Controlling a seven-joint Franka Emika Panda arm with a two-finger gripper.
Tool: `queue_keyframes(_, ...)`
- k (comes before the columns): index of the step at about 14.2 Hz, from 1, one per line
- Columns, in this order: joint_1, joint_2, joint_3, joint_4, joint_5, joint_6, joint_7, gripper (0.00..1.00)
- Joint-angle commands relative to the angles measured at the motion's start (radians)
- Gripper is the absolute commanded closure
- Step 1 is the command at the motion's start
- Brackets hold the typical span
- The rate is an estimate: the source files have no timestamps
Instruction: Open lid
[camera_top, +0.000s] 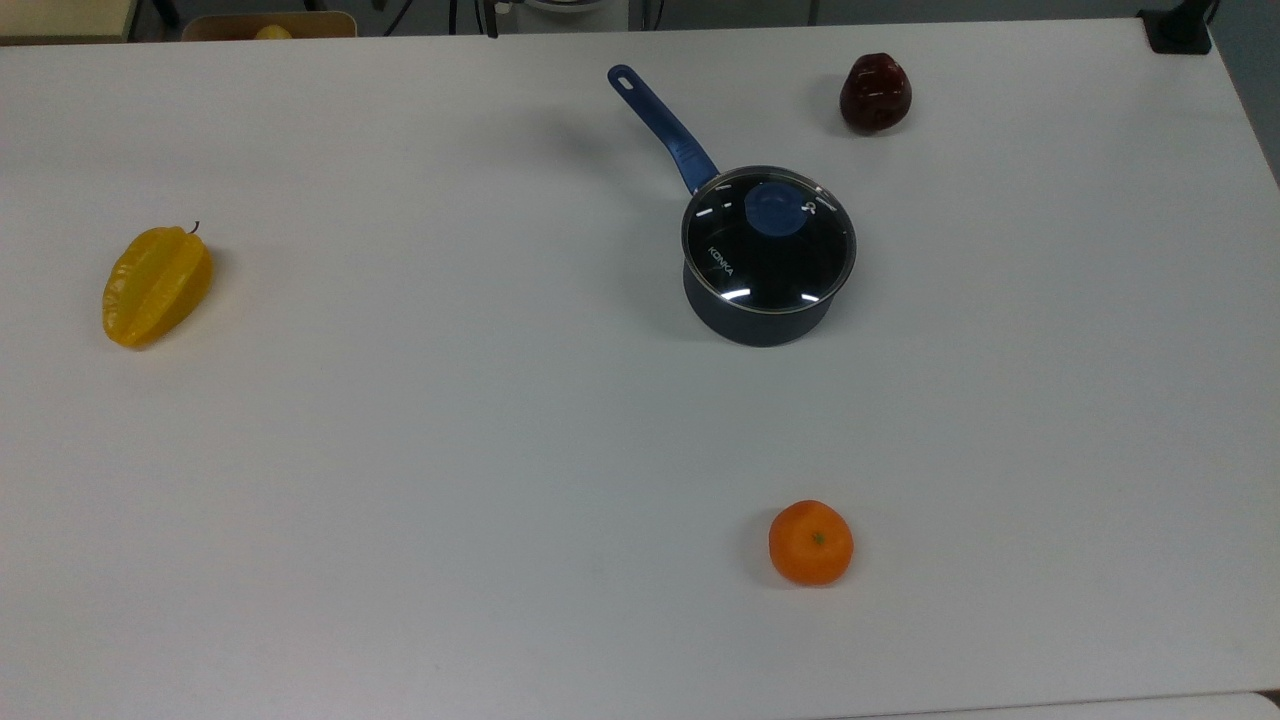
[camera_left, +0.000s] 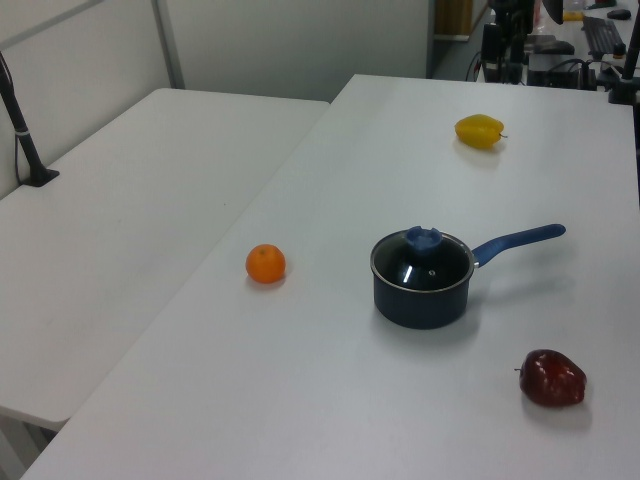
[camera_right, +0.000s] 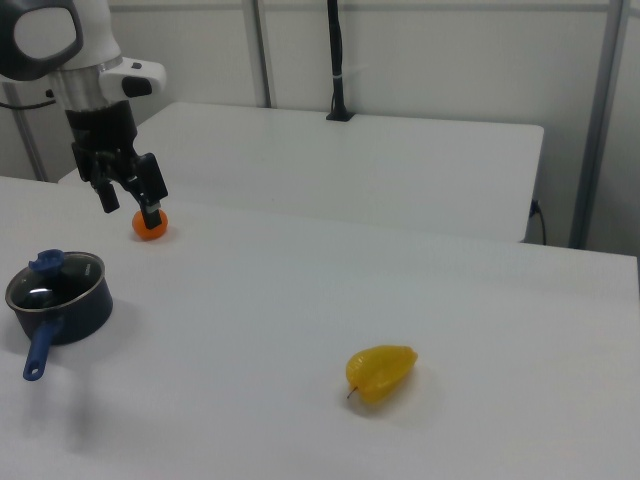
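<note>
Currently the lid (camera_top: 768, 243) sits seated on the dark saucepan (camera_top: 757, 315), right of centre in the top view's upper half, with its blue knob (camera_top: 773, 210) upright and the saucepan's long blue handle (camera_top: 662, 125) pointing toward the upper left of that frame. The gripper (camera_right: 128, 198) hangs in the upper left of the right view, above the worktop (camera_top: 400, 450) and well apart from the saucepan; its jaws stand parted and hold nothing.

Assessment of the step in hand: the approach has not reached the lid. To do it well, the jaws should be centred over the knob, brought straight down with one finger on each side of it, closed firmly, then lifted vertically so the metal rim clears the pot wall without dragging the saucepan. The knob is small and smooth-looking, so an off-centre grip risks a slip. The glass should then be set down flat on bare worktop.

Surface: a plain white worktop, unobstructed around the pot. A yellow starfruit (camera_top: 156, 285) lies at the top view's left, an orange (camera_top: 811, 541) low and right of centre, a dark red fruit (camera_top: 875, 93) at upper right; all well apart from the saucepan.

Room: a second white table (camera_right: 350, 160) adjoins, with pale partition walls behind it.
</note>
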Motion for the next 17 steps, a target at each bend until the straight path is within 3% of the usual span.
queue_keyframes(1,-0.012,-0.013,0.003,-0.009,0.021,-0.006,-0.022,0.0)
queue_keyframes(6,0.026,-0.017,0.018,-0.02,0.024,0.05,-0.039,0.0)
queue_keyframes(7,0.095,-0.017,0.02,-0.024,0.027,0.057,-0.045,0.0)
queue_keyframes(10,0.205,-0.028,0.02,-0.034,0.032,0.054,-0.043,0.0)
queue_keyframes(13,0.302,-0.066,0.02,-0.099,0.075,0.069,-0.045,0.0)
queue_keyframes(17,0.379,-0.106,0.02,-0.25,0.075,0.259,-0.045,0.0)
